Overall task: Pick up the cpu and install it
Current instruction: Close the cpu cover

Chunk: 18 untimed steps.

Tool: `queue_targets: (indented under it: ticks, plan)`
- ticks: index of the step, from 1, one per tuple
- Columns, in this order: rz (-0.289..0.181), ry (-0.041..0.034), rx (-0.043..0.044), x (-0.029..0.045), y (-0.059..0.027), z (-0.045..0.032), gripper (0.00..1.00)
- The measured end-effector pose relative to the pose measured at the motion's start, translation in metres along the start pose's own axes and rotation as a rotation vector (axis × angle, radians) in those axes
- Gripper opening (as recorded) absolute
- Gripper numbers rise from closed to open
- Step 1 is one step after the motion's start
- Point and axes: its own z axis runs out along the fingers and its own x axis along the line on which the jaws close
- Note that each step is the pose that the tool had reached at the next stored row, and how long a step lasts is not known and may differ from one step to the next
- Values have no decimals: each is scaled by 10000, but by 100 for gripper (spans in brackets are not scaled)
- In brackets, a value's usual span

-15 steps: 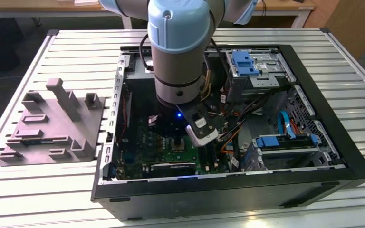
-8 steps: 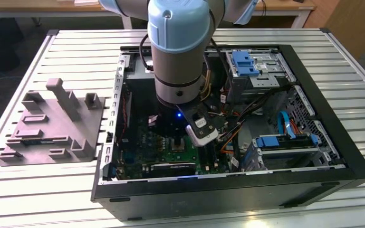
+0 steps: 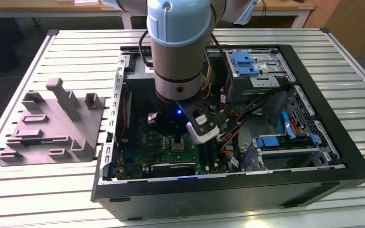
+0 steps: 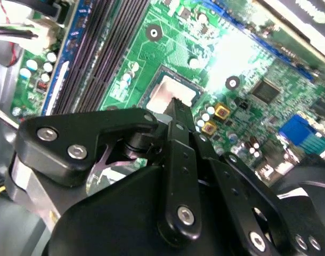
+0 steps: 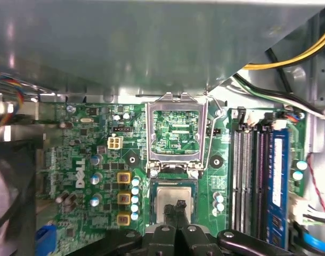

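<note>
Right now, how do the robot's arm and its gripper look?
The arm is a thick grey tube with light blue joint caps and a black band. A small blue light glows near its wrist. The gripper is black, with flat linkage bars joined by silver screws.

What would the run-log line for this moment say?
gripper: over socket | small square silvery-grey cpu: lying in socket | green motherboard | socket frame: open

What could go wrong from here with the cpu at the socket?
1. In the first wrist view the gripper hovers above the cpu in the socket; if the chip is skewed, pressing could bend contacts. Seating can't be judged here.
2. The load frame stands flipped open just beyond the chip, so a sideways retreat might snag it.
3. Loose cables hang close to the arm's wrist in the exterior view and could catch.
</note>
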Motion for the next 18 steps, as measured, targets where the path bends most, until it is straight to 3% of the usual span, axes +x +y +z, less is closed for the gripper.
queue_targets:
  ticks: [5, 11, 18]
  plan:
    - [0, -5, 8, -1, 7, -140, 11]
    - [-69, -9, 17, -1, 12, -149, 11]
    - [-1329, -12, 8, -1, 13, -148, 11]
